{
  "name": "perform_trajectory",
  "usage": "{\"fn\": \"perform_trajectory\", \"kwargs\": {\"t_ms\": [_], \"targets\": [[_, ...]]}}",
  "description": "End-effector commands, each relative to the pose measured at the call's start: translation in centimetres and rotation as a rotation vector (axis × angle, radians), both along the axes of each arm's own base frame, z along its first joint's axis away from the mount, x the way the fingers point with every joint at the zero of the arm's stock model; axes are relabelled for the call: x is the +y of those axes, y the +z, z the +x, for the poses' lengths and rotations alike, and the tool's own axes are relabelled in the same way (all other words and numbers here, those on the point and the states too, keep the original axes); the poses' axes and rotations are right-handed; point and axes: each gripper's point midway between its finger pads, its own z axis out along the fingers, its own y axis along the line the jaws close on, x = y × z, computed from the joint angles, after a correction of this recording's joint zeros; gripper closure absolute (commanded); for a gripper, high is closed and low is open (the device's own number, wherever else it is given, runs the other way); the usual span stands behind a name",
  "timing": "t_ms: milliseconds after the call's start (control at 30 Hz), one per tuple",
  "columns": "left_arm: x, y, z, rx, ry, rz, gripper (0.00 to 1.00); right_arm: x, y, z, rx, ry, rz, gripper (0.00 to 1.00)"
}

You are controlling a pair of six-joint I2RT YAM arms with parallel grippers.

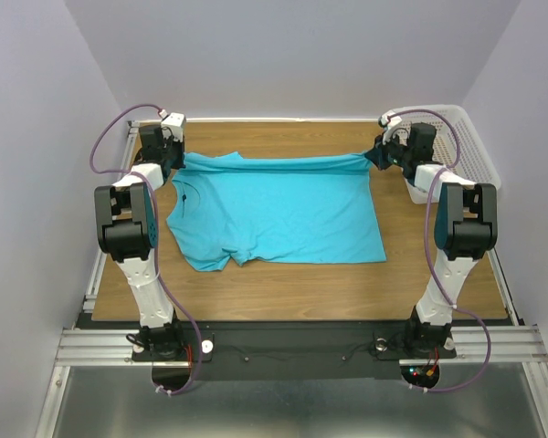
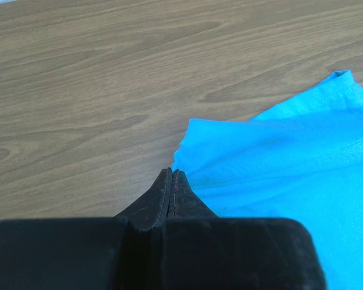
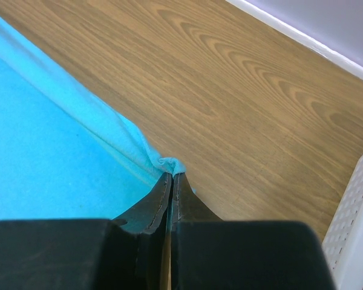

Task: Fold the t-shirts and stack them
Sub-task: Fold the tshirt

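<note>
Table [image 1: 283, 283], wood top. One t-shirt [image 1: 274, 214], turquoise, lies spread over the table's middle. Its neck opening is toward the table's left side and its hem toward the right, and the near edge stops well short of the table's near edge. The near-left sleeve [image 1: 215, 255] is rumpled and turned over on itself; the rest is fairly flat. Farther in, the shirt's far edge runs as a straight, taut line along the table's far side, gripper to gripper. Left gripper [image 1: 175, 162], toward the table's far-left corner: jaws pressed together on the very corner of the cloth. From its wrist view it looks like only a thin bite. Right gripper [image 1: 379, 155], toward the table's far-right corner: jaws clamped on the far hem corner, with a small tuck of fabric bunched at the tips. Past it, a white basket [image 1: 475, 146] sits at the table's far-right corner, not touching the shirt. Handling, as I judge it: thin, light, limp cotton with no stiffness. It should sag wherever unsupported, slide easily on the wood and drag that rumpled sleeve along. It is best taken at corners and seams, where doubled cloth gives the fingers something to grip. Two holds set wide keep an edge straight for folding. The thin left bite could slip under a harder pull. No second shirt in sight.
</note>
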Motion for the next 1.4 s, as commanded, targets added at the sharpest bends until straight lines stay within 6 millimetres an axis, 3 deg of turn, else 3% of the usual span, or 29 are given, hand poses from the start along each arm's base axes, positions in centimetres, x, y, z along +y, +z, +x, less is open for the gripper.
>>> {"fn": "perform_trajectory", "kwargs": {"t_ms": [0, 267, 767, 1233, 1367], "targets": [[0.3, 4.0, 0.8, -0.087, 0.000, 0.034, 1.00, -1.0, 3.0, 1.9, -0.102, -0.023, -0.022, 0.97], [0.4, 3.9, 0.4, -0.083, 0.004, 0.037, 1.00, -1.1, 2.7, 2.7, -0.113, -0.010, -0.044, 0.97], [-0.3, 3.3, 0.1, -0.061, -0.009, 0.048, 1.00, -1.2, 0.9, 1.5, -0.085, 0.005, -0.083, 0.97], [-0.1, 2.5, -0.1, -0.029, 0.013, 0.060, 1.00, -1.1, 0.5, 0.3, -0.069, 0.009, -0.087, 0.94], [-0.1, 2.3, -0.5, -0.019, 0.026, 0.059, 0.94, -1.3, 0.6, 0.0, -0.072, 0.000, -0.098, 0.90]]}}
